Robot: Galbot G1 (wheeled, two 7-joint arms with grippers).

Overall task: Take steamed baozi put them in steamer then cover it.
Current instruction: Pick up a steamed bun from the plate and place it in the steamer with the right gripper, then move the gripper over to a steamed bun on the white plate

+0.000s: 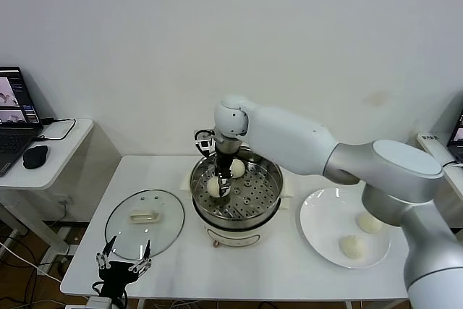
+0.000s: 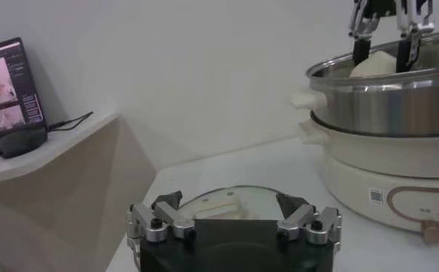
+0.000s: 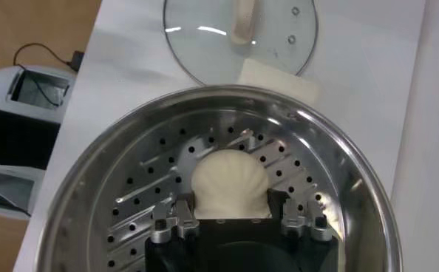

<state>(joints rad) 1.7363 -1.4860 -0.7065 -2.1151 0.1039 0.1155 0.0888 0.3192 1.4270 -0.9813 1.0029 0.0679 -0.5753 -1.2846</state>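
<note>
White table below a plain wall: right hand, lowered into the steamer, pinches a baozi over the tray. Next: release. Left hand, spread, waits near the cover.

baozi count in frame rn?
4. Two in the steamer: one baozi in the right gripper on the tray, another baozi behind it. Two on the white plate: far baozi, near baozi. None seem hidden.
</note>
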